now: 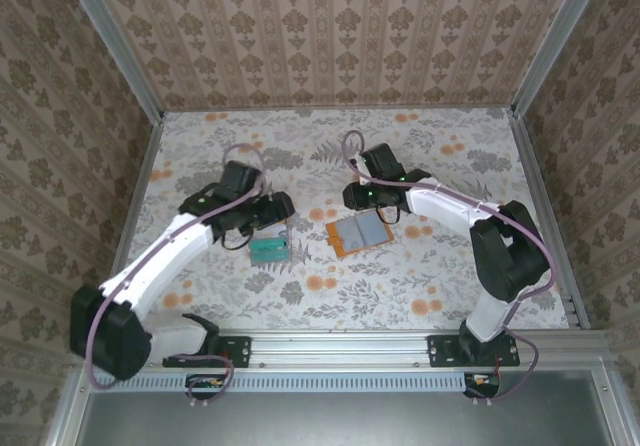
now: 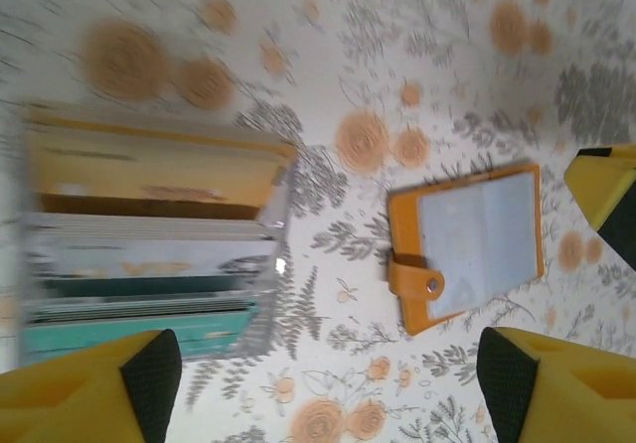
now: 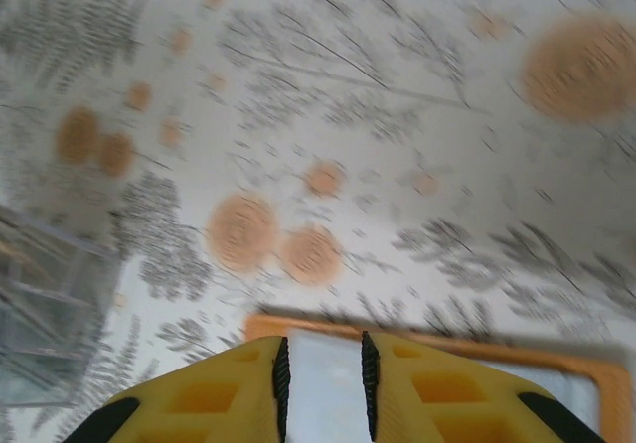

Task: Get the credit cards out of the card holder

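Card holder (image 1: 360, 234): it lies open and flat on the flowery table (image 1: 440, 276). The pale grey-blue inside faces up, and the orange strap sticks out at one side.
Credit cards (image 1: 270, 249): they sit in rows in a clear plastic rack on the table, left of the card holder and not touching it. A teal card is at one end and a beige card at the other.
Left gripper (image 2: 328, 381): its fingers are wide apart and hold nothing. It hangs by the credit cards.
Right gripper (image 3: 323, 373): it is over the card holder's edge. Its fingers are close together with a thin gap, and they pinch nothing.

Top camera overhead, far; wrist cameras close, downward, share card holder (image 2: 477, 244).
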### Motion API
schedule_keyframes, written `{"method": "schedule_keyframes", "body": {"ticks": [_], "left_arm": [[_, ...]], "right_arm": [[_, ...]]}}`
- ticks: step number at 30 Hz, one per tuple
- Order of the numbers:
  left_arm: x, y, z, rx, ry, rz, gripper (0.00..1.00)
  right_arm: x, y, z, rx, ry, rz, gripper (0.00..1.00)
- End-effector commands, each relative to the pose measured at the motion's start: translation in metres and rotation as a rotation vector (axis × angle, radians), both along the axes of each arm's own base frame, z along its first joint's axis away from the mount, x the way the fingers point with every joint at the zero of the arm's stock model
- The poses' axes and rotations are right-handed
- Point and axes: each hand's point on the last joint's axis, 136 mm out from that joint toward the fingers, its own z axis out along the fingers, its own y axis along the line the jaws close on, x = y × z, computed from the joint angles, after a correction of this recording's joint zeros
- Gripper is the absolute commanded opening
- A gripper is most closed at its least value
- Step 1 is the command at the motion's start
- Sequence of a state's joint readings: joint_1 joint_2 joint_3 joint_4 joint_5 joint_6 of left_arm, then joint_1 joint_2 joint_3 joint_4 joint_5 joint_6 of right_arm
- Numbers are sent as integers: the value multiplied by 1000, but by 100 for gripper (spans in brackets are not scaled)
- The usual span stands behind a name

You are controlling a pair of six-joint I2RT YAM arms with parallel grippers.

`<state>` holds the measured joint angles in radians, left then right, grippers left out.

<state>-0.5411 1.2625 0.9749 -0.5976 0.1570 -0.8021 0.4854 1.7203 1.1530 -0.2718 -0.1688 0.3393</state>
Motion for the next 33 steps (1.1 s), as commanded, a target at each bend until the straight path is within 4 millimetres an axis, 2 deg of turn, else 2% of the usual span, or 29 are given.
{"method": "schedule_keyframes", "body": {"ticks": [1,3,7,13,15,25,28,33], "left_arm": [[12,-35,5,-30,-17,-42,77],[14,-53,-2,-23,5,-85,72],[13,-79,-20,-6,50,-155,67],[10,-112,-47,-24,130,-256,46],[10,-119,-54,-19,148,-277,43],[5,-130,-84,-3,220,-316,37],[5,-134,-89,0,228,-329,36],[9,-135,-96,21,222,-344,29]], "right_arm": [[-12,-41,-15,-29,91,-157,28],[-18,-58,-29,-30,131,-200,28],[-31,-77,-51,-44,185,-238,24],[-47,-84,-75,-35,241,-280,22],[-53,-83,-78,-16,262,-299,20],[-78,-72,-81,20,292,-324,18],[-80,-71,-81,14,295,-322,18],[-80,-70,-82,11,298,-320,18]]}}
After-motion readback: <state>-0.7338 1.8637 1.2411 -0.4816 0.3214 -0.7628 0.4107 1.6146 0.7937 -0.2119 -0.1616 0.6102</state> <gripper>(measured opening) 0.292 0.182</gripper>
